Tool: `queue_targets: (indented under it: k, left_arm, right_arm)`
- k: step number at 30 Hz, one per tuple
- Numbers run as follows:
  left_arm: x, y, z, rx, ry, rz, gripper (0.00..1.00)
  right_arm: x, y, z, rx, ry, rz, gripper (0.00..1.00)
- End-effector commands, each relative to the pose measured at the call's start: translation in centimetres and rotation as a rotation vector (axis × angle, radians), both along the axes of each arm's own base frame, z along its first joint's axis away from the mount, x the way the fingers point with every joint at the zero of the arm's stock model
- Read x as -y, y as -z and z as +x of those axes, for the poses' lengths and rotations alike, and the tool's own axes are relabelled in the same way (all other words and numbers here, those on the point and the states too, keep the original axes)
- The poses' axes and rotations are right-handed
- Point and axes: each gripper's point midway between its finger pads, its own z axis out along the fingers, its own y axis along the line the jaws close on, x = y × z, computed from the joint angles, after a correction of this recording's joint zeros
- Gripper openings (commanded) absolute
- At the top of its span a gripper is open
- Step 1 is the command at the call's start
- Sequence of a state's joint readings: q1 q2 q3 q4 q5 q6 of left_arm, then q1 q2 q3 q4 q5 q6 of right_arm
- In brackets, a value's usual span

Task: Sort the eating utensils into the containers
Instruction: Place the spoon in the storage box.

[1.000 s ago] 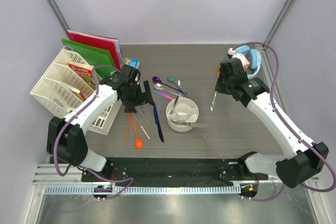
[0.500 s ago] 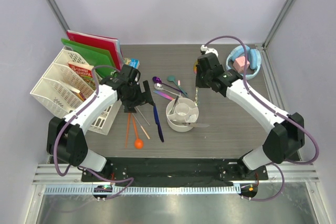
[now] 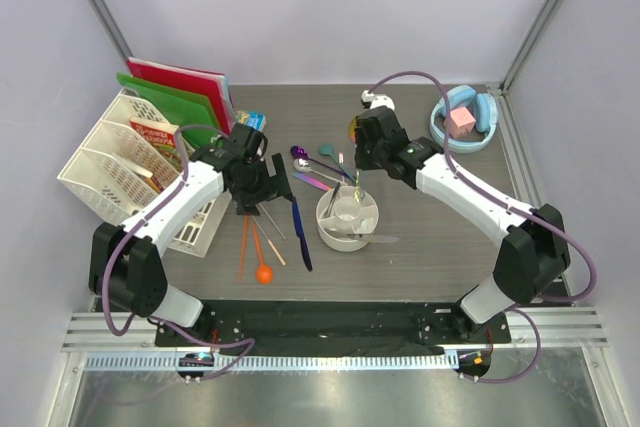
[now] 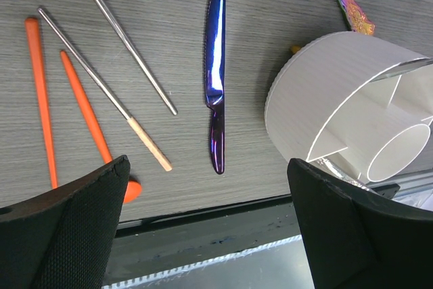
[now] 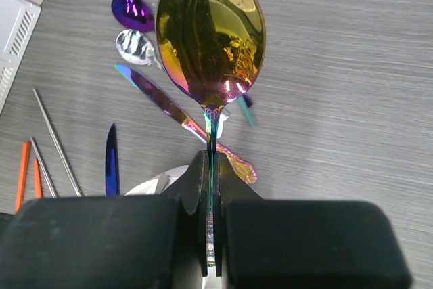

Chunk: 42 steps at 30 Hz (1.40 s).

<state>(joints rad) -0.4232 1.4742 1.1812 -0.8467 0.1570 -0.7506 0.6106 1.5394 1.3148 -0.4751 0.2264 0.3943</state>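
Dark grey wood-grain table [image 3: 420, 247], pale lilac walls behind. The landmark is the small white round plastic cup with inner dividers [image 4: 304, 93], mid-table.

The right gripper [image 3: 358, 159] is over the cup's far rim, its jaws pinched tight on the thin handle of an iridescent gold spoon [image 5: 210, 32]. In the top view the spoon hangs down at the cup's far side; can't tell if it touches the rim.

The left gripper [image 4: 206, 164] hovers left of the cup, its black padded fingers [image 4: 74, 228] spread wide with nothing held.

- **Just left of the cup:** a dark blue knife [image 4: 215, 79] lies flat, not touching it.
- **Further left of the cup:** two thin silver chopsticks [image 4: 101, 86], one with a pale wooden end, then an orange spoon [image 4: 84, 106] and an orange chopstick [image 4: 40, 99].
- **Beyond the cup's far-left side:** a rainbow-finish knife [image 5: 169, 109], a purple spoon [image 5: 132, 13], a silver spoon [image 5: 135, 47] and a teal piece [image 3: 328, 152], close together on the table.
- **At the cup:** a silver knife [image 3: 372, 239] rests across the near rim, sticking out to the right. A silver piece [image 3: 333, 199] leans inside at the far-left; compartment unclear.
- **Far left of the cup:** a white lattice file rack [image 3: 110, 167] with red and green folders [image 3: 180, 92] behind it.
- **Far right and beyond the cup:** a light blue bowl [image 3: 485, 132] holding a pink cube [image 3: 461, 120].
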Motion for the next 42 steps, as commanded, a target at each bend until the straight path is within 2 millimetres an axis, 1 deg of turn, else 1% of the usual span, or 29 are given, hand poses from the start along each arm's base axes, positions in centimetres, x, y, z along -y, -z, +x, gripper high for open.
queue_targets:
  k: [1,2,3,6,7,8,12,15,16,20,21,23,24,25,26,27,29,31,32,36,42]
  left_arm:
    - [-0.3,-0.9,0.0,0.036,0.001,0.003,0.98]
    - [-0.3,-1.0,-0.1,0.036,0.003,0.002,0.98]
    - [-0.4,-1.0,-0.1,0.038,0.003,0.005,0.98]
    - [-0.5,-1.0,-0.1,0.038,0.005,0.011,0.98]
    - [-0.5,-0.9,-0.1,0.033,0.004,0.013,0.98]
    - [-0.6,-0.8,-0.2,0.032,0.003,0.016,0.98]
    - [-0.5,-0.7,-0.1,0.024,0.007,0.014,0.98]
    - [-0.6,-0.5,-0.1,0.019,0.003,0.015,0.98]
    - [-0.5,-0.6,0.0,0.023,0.003,0.012,0.98]
    - [-0.6,-0.6,0.1,0.025,-0.001,0.01,0.98]
    - [-0.5,-0.7,0.2,0.026,0.002,0.006,0.98]
    - [-0.4,-0.5,0.3,0.023,0.006,0.006,0.98]
    - [-0.3,-0.5,0.3,0.022,0.011,0.004,0.98]
    - [-0.3,-0.6,0.4,0.022,0.02,0.003,0.98]
    - [-0.2,-0.7,0.5,0.023,0.025,-0.001,0.98]
    - [-0.1,-0.5,0.6,0.016,0.03,0.001,0.98]
    - [0.0,-0.6,0.7,0.012,0.038,0.003,0.98]
    - [0.0,-0.4,0.7,0.004,0.045,0.008,0.98]
    - [0.1,-0.6,0.8,0.007,0.049,0.007,0.98]
    - [0.1,-0.2,0.6,-0.01,0.044,0.002,0.98]
    - [0.4,0.2,0.1,-0.026,0.029,-0.02,0.97]
  right_arm:
    - [-1.6,0.9,0.0,0.053,-0.024,0.008,0.01]
    - [-1.9,0.9,0.1,0.071,-0.024,0.023,0.01]
    - [-1.7,1.9,-0.3,0.061,-0.02,0.017,0.01]
    - [-1.7,2.5,-0.6,0.067,-0.008,0.026,0.01]
    - [-1.5,3.2,-0.9,0.061,-0.011,0.023,0.01]
    - [-1.7,2.5,-0.8,0.089,-0.013,0.047,0.01]
    - [-1.8,3.2,-1.1,0.074,-0.033,0.034,0.01]
    - [-1.8,2.9,-1.3,0.078,-0.035,0.039,0.01]
    - [-1.5,3.3,-1.6,0.074,-0.031,0.039,0.01]
    - [-1.4,3.1,-2.3,0.084,-0.035,0.057,0.01]
    - [-1.2,3.5,-2.6,0.08,-0.03,0.051,0.01]
    - [-1.0,2.7,-2.9,0.109,-0.02,0.076,0.01]
    - [-0.7,3.2,-3.3,0.112,-0.013,0.07,0.01]
    - [-0.6,2.4,-3.5,0.136,-0.013,0.091,0.01]
    - [-0.6,2.2,-3.5,0.153,-0.012,0.101,0.01]
    - [-0.4,2.7,-3.8,0.146,-0.009,0.102,0.01]
    - [-0.5,2.2,-4.1,0.163,-0.01,0.119,0.01]
    - [-0.3,2.6,-4.5,0.165,-0.011,0.124,0.01]
    - [-0.4,2.1,-4.6,0.182,-0.011,0.145,0.01]
    - [0.1,2.8,-5.2,0.18,-0.002,0.148,0.01]
    - [0.4,3.6,-6.0,0.177,-0.021,0.128,0.01]
